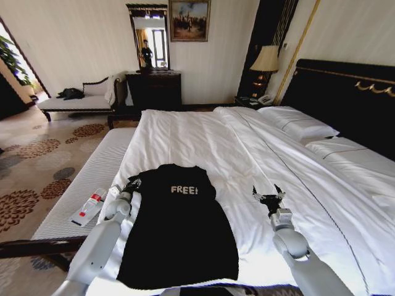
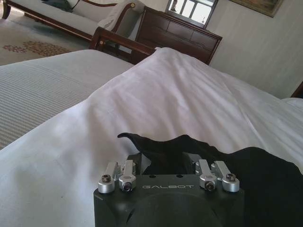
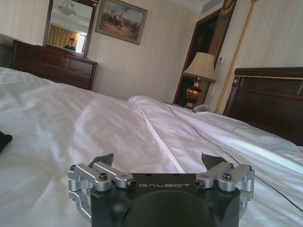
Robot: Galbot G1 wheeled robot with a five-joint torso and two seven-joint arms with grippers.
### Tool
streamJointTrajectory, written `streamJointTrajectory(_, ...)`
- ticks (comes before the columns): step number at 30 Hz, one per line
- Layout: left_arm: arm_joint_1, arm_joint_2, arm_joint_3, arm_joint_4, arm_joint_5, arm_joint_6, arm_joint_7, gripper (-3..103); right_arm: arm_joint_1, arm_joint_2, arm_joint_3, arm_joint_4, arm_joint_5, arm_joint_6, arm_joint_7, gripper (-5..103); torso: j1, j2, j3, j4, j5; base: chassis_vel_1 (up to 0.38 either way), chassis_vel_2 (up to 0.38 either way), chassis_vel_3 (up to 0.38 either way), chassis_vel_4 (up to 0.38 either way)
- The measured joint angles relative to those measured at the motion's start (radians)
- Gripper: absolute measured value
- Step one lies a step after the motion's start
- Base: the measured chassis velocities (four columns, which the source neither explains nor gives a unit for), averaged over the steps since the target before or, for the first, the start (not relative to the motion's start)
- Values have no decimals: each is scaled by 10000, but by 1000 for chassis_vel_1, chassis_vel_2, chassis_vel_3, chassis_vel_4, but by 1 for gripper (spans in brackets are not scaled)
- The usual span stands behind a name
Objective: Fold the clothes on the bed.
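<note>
Black and soft, the T-shirt (image 1: 179,231) with white "FREE!" lettering lies flat on the white duvet near the foot of the bed (image 1: 203,139), left sleeve sticking out. The left gripper (image 1: 131,184) sits at the shirt's left shoulder, its fingers closing on the dark fabric edge (image 2: 156,151). The right gripper (image 1: 268,196) rests on bare duvet well to the shirt's right, its fingers (image 3: 105,160) spread wide and holding nothing.
</note>
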Motion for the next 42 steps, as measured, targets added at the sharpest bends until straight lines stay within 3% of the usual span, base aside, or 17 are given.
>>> streamJointTrajectory(3,4,-16,-20,6,23,-18,-15,40,55,16,-72,-35,-12,0,2,100,0,0,0,0,0,0,0,0,0)
streamJointTrajectory(4,28,-18,-42,3,48,-30,-55,24,94,35,-127,-66,-38,0,2,100,-1,0,0,1,-1,0,0,0,0)
streamJointTrajectory(5,33,-18,-53,-10,51,-34,-80,18,95,43,-140,-68,-47,0,2,100,0,-1,0,1,0,0,0,0,0)
streamJointTrajectory(7,34,-17,-56,-26,51,-37,-88,18,94,43,-141,-69,-50,0,2,100,0,0,0,1,-1,0,0,0,0)
streamJointTrajectory(9,29,-9,-57,-54,52,-41,-117,7,76,31,-135,-62,-52,1,2,100,0,0,0,0,-1,0,0,0,0)
streamJointTrajectory(12,5,0,-40,-71,62,-45,-141,2,54,10,-99,-47,-53,5,2,100,0,0,0,0,-1,0,0,0,0)
streamJointTrajectory(19,-3,109,87,-403,469,-118,-199,1,-11,-3,-4,-4,-54,27,-8,100,0,0,0,0,-1,0,0,0,0)
streamJointTrajectory(24,205,318,412,-1428,908,-32,-420,1,-32,41,41,-6,-79,75,-27,100,0,0,-1,0,1,0,0,0,0)
streamJointTrajectory(26,352,413,671,-2009,1191,97,-540,1,-36,49,56,-6,-91,80,-30,100,-1,0,-1,0,0,0,0,0,0)
streamJointTrajectory(28,461,543,1103,-2298,2093,91,-420,1,-35,43,82,-1,-91,81,-32,100,-1,0,-1,0,2,0,0,0,0)
streamJointTrajectory(29,461,543,1103,-2298,2093,91,-420,1,-35,43,82,-1,-91,81,-32,100,-1,0,-1,0,2,0,0,0,0)
streamJointTrajectory(32,495,681,1769,-2380,3106,-14,-117,1,-48,8,144,24,-87,82,-33,100,0,0,-1,1,0,0,0,0,0)
streamJointTrajectory(42,270,656,3228,-2033,3507,-28,-73,1,-327,-39,435,129,-63,106,-35,100,-1,0,0,0,0,0,0,0,0)
